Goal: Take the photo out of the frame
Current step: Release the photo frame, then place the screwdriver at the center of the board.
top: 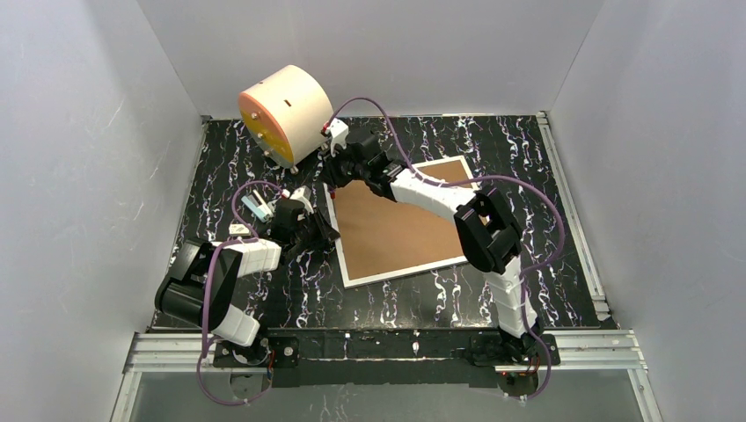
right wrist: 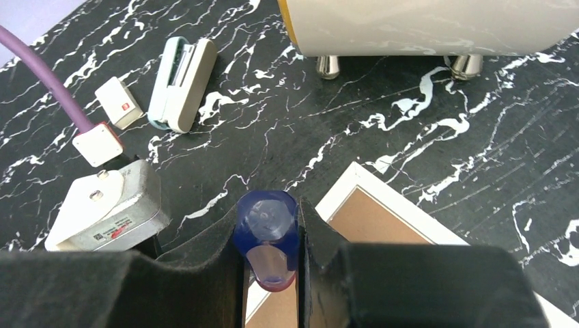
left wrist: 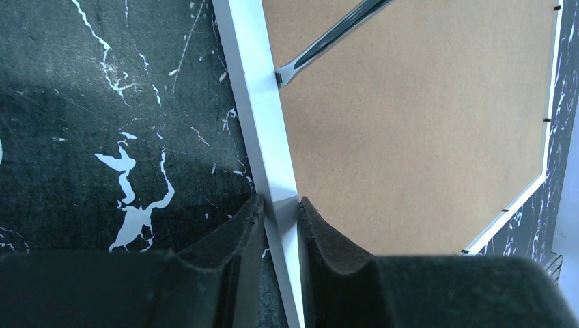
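Brown-backed frame [top: 391, 233] lies face-down — white rim (thin).

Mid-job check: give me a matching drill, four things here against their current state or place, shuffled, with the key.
1. left gripper
2. right gripper
3. frame
4. cream cylinder

A. lies brown back up
B. closed on a blue tool handle
C. sits behind the frame, far left
D. clamps the frame's white edge

Pairs: 1-D, 2-B, 3-A, 4-C

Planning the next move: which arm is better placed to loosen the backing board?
Right: the right tool grips the screwdriver, tip at the frame's inner edge; the left tool only clamps the rim.
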